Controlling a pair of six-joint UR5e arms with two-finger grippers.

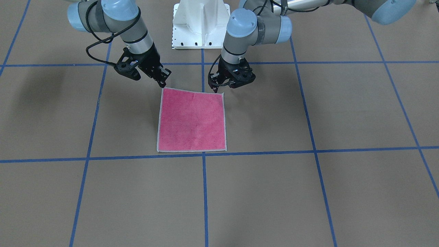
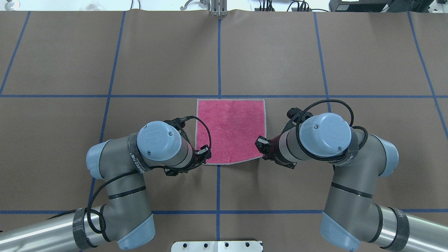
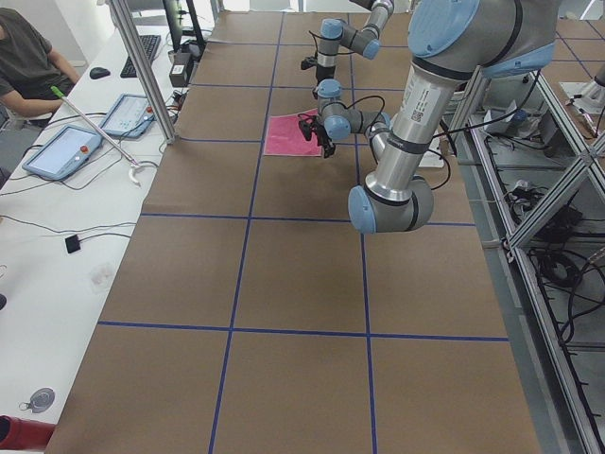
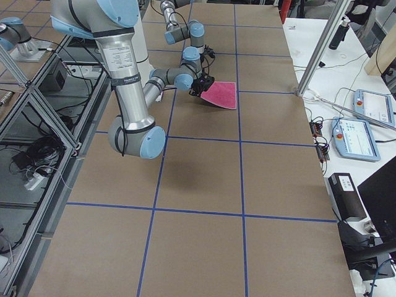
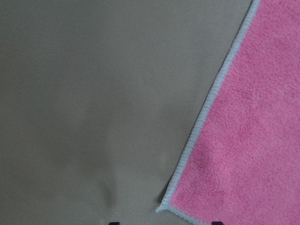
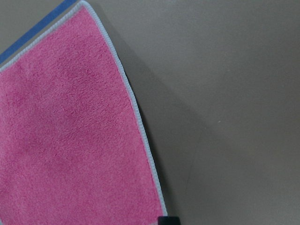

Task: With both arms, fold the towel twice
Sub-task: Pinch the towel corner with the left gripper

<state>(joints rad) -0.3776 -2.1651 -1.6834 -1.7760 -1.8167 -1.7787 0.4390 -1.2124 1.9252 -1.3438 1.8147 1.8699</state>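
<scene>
Towel (image 1: pixel 192 120) near corners: one between my spread left fingers (image 1: pixel 216 87), one pinched between my closed right fingers (image 1: pixel 164 81).

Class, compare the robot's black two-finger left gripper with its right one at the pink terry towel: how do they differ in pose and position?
The left gripper points almost straight down; the right gripper slants inward. The left gripper is at the pink terry towel's robot-side left corner, the right gripper at its robot-side right corner. Shared: both are black and by the unfolded towel.
</scene>
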